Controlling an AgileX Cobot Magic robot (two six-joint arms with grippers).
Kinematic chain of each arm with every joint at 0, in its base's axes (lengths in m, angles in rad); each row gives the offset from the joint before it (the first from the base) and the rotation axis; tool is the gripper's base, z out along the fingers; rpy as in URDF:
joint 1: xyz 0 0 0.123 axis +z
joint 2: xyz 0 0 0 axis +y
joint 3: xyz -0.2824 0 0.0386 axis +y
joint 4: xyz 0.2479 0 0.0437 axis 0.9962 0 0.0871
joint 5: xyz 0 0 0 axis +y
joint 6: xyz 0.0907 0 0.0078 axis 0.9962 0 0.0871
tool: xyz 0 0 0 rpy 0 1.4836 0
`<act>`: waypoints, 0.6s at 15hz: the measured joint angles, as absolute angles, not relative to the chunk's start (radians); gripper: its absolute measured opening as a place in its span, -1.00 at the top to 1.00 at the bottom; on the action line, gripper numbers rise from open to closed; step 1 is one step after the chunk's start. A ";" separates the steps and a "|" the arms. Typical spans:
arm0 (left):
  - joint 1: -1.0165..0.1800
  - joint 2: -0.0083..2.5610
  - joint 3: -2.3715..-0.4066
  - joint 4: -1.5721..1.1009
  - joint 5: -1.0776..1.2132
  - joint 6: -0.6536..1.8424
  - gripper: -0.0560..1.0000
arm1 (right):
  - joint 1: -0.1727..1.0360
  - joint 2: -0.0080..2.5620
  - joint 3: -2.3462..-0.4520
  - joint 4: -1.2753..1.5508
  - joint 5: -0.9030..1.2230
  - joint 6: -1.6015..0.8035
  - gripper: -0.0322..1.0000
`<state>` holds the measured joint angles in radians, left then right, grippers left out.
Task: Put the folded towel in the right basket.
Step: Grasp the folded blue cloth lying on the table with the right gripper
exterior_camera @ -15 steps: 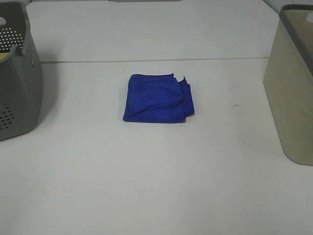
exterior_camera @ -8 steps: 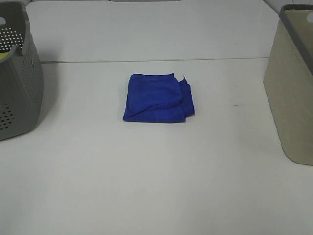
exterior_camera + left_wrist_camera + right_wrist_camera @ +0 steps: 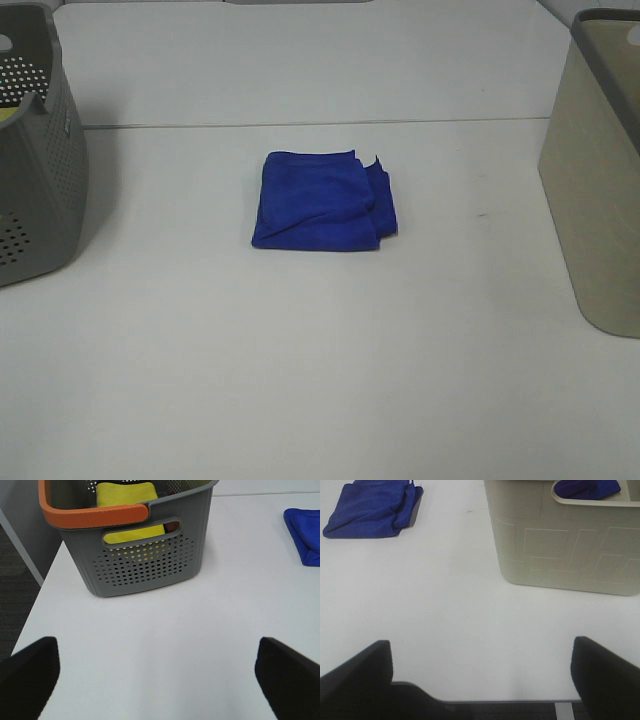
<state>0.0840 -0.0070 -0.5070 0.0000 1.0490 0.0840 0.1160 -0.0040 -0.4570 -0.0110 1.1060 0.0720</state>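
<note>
You are at step 1, the reach: left tool (image 3: 157,647) and right tool (image 3: 480,647) both gape wide, empty. Next, lower the right tool onto the folded towel (image 3: 322,200).

Royal-blue folded cloth towel (image 3: 322,201) lies flat in the middle of the white worktop (image 3: 320,370). It forms a rough square, with loose layered edges bunched along its right side. Beige rectangular plastic basket with dark grey rim (image 3: 598,190) stands upright at the right edge, partly cropped and well apart from the towel.
</note>
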 joint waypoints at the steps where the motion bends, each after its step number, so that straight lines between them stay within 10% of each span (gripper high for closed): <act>1: 0.084 -0.007 -0.507 0.000 1.049 0.084 -0.98 | 0.116 -0.004 -0.457 -0.011 1.106 0.072 -0.86; 9: 0.084 -0.007 -0.507 0.000 1.049 0.084 -0.98 | 0.116 0.724 -1.003 0.000 1.215 0.142 -0.86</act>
<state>0.0840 -0.0070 -0.5070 0.0000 1.0490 0.0840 0.1160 0.7240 -1.0030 0.0000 1.2150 0.1420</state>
